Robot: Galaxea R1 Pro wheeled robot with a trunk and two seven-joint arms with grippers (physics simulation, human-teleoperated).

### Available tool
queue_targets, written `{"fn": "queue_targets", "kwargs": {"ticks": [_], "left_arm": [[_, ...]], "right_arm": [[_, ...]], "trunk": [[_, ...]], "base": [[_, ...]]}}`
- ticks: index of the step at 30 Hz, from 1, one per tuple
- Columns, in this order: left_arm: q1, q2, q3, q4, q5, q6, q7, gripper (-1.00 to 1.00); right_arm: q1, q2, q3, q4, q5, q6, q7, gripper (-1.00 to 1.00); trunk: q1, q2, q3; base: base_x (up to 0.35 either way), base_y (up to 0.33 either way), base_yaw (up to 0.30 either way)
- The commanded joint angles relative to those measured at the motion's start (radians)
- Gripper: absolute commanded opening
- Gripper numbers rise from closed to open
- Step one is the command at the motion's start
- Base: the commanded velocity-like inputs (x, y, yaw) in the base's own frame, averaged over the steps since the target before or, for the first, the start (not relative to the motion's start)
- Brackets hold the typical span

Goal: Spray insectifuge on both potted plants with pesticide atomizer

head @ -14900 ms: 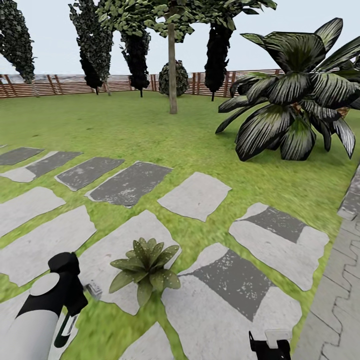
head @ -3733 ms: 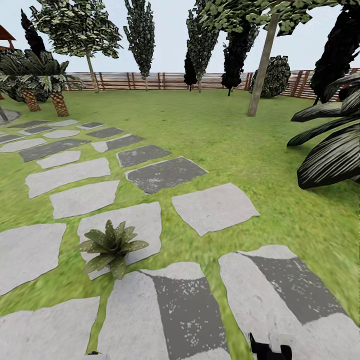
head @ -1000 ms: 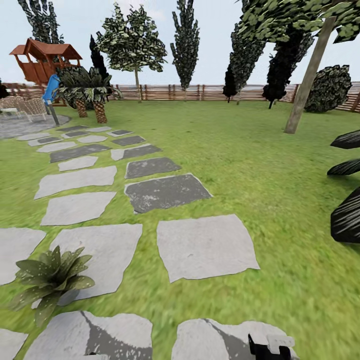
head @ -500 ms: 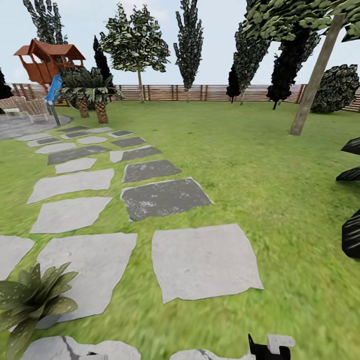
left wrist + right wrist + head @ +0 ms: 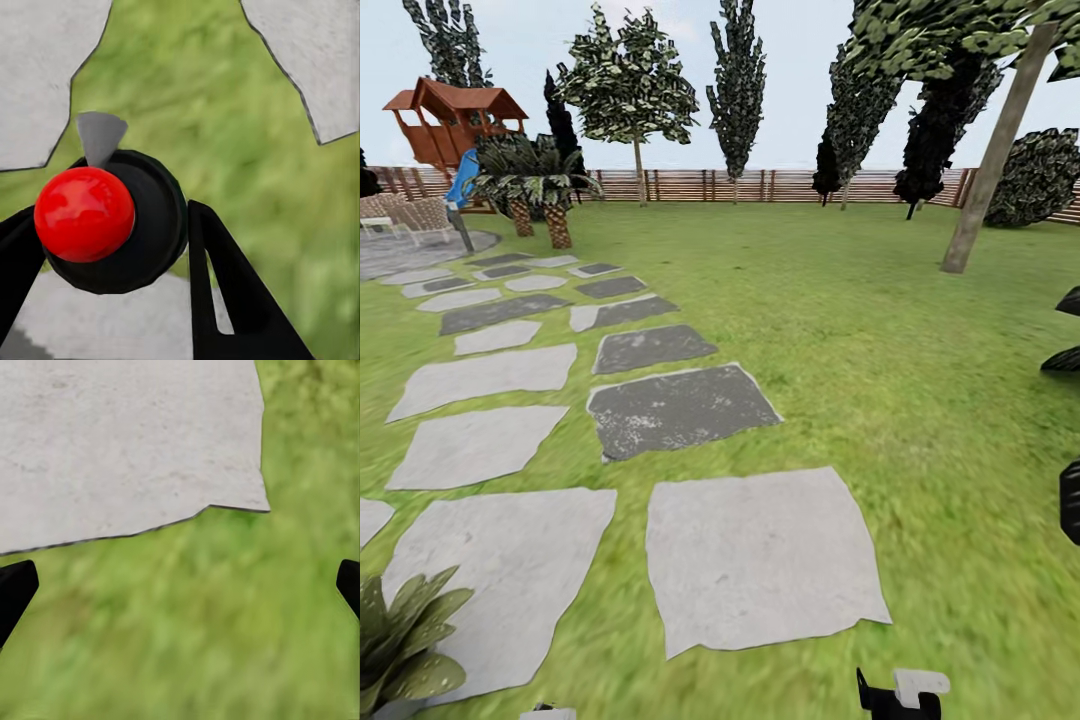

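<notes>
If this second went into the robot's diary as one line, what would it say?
left claw: shut on atomizer | right claw: open, over grass | potted plant: lower left of head view | stepping stones: ahead

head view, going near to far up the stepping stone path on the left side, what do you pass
potted plant → big pale stepping stone → dark stepping stone → small far stones → palms → wooden playhouse → slatted fence

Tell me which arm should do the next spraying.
Left. Its gripper is shut on the sprayer, and the small plant sits on the robot's left side. The right gripper is open over grass, holding nothing.
</notes>
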Motion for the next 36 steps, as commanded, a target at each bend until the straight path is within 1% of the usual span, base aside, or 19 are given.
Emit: {"fn": "queue_targets", "kwargs": {"ticks": [1, 5, 19, 36], "left_arm": [[0.000, 0.000, 0.009, 0.000, 0.000, -0.001, -0.008, -1.00], [0.000, 0.000, 0.009, 0.000, 0.000, -0.001, -0.008, -1.00], [0.000, 0.001, 0.009, 0.000, 0.000, -0.001, -0.008, -1.00], [0.000, 0.001, 0.009, 0.000, 0.001, -0.001, -0.008, -1.00]], "right_arm": [[-0.001, 0.000, -0.008, 0.001, 0.010, -0.003, -0.001, 1.00], [-0.001, 0.000, -0.008, 0.001, 0.010, -0.003, -0.001, 1.00], [-0.001, 0.000, -0.008, 0.001, 0.010, -0.003, -0.001, 1.00], [-0.001, 0.001, -0.008, 0.001, 0.011, -0.002, -0.001, 1.00]], "trunk": [[0.000, 0.000, -0.001], [0.000, 0.000, 0.000], [0.000, 0.000, 0.012], [0.000, 0.000, 0.012]], "base": [[0.337, -0.078, 0.000], [0.338, -0.035, 0.051], [0.340, -0.001, 0.198], [0.340, 0.000, 0.006]]}}
